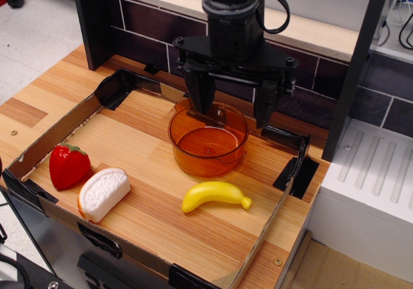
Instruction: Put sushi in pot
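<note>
- Overhead, sole view: pincer (232, 111) spread wide, holding nothing, hanging over far rim of pot (208, 142).
- Sushi (103, 193) lying on surface (161, 224) near front-left corner, just beside strawberry (68, 165), well apart from pincer.
- From pincer, lies forward and to picture-left; long axis running diagonally, near-left to far-right.
- Banana (215, 195) between pot and front edge, clear of likely path.
- Pot empty; sushi not yet grasped.
</note>
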Controlling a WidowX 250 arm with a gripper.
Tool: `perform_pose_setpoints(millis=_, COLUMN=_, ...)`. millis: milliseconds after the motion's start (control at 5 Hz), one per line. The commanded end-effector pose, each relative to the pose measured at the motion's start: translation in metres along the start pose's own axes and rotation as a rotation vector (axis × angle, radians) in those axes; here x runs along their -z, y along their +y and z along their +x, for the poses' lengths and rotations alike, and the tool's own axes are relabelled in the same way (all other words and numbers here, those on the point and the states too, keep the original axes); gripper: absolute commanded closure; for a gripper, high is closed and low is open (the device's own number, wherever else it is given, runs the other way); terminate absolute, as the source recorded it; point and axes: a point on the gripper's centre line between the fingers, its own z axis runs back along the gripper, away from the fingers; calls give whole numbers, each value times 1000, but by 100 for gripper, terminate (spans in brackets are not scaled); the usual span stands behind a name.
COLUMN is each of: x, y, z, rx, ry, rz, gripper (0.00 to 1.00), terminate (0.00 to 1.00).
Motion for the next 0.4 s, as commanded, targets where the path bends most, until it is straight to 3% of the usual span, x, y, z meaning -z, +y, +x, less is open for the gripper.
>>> perform_pose_setpoints(millis=0, x=0, y=0, z=0, rx=0, ry=0, rz=0, gripper=0, terminate=0)
perform_pose_setpoints(millis=200, x=-13, y=18, z=-11, rx=55, ry=11, rz=-35, gripper=0, terminate=0)
